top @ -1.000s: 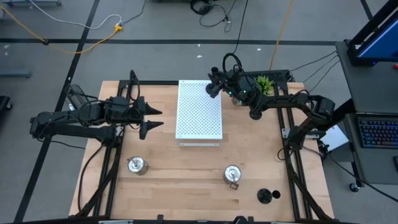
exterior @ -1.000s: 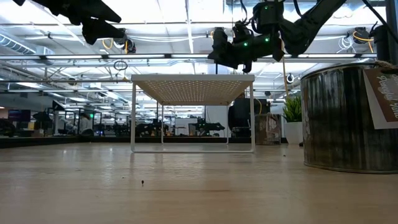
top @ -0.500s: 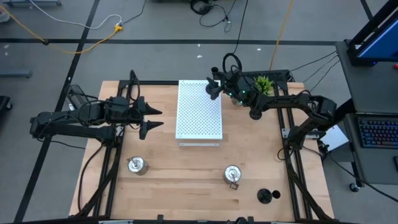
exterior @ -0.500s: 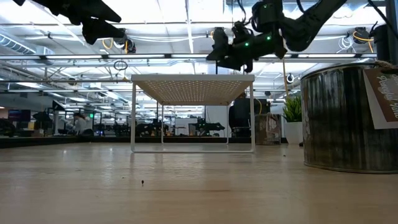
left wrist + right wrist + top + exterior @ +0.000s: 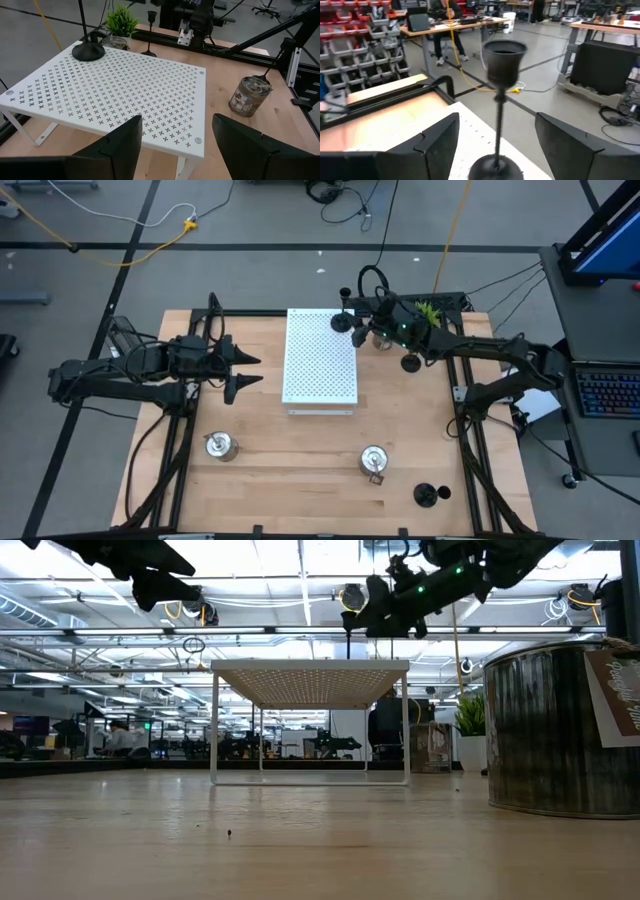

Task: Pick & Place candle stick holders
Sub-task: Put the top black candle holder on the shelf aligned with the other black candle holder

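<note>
A black candle stick holder (image 5: 343,319) stands upright on the upper right corner of the white perforated board (image 5: 320,365), which sits at the upper centre of the high view. In the right wrist view this holder (image 5: 500,105) rises between the two dark fingers with clear gaps on both sides, so the right gripper (image 5: 362,315), just to the right of it in the high view, is spread apart and grips nothing. The left gripper (image 5: 248,371) hangs at the left centre of the high view, beside the board's left edge, its fingers also parted and empty. Another black holder (image 5: 410,362) shows just right of the board under the right arm, and a third (image 5: 430,494) lies at the lower right of the wooden table (image 5: 290,470). Two silver tins stand in the lower part of the frame, one at lower left (image 5: 220,445), one lower centre (image 5: 374,460). A small green plant (image 5: 426,311) sits at the upper right.
</note>
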### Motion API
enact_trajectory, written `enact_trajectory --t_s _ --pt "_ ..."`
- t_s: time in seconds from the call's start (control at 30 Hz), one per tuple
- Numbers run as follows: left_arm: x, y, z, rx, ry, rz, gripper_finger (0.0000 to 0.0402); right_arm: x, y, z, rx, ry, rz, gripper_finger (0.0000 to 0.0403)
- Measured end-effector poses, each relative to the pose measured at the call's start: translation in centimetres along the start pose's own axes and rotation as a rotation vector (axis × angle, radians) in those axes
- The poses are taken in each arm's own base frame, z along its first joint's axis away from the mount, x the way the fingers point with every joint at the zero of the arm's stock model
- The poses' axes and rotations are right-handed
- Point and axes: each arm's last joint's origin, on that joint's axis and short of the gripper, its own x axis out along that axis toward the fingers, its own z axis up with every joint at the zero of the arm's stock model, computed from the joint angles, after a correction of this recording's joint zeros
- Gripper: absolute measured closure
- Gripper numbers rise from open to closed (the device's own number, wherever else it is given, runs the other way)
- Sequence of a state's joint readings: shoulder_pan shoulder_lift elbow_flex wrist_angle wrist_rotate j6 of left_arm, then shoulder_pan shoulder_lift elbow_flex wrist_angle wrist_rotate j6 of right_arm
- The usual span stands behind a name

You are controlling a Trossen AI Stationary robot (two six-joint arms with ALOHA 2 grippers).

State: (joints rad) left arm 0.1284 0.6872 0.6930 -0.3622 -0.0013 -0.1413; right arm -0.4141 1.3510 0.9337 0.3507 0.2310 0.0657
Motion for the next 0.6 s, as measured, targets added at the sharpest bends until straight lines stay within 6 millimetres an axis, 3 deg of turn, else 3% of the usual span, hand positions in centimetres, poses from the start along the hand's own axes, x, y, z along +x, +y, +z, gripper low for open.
enact_trajectory --t_s 0.37,0.6 --pt "0.0 0.0 0.0 0.000 0.000 0.000 0.0153 -2.6 1.5 0.4 -0.042 0.087 0.062 0.0151" --pt "0.0 0.0 0.0 -0.003 0.000 0.000 0.0153 -4.9 1.4 0.4 -0.125 0.192 0.078 0.0151"
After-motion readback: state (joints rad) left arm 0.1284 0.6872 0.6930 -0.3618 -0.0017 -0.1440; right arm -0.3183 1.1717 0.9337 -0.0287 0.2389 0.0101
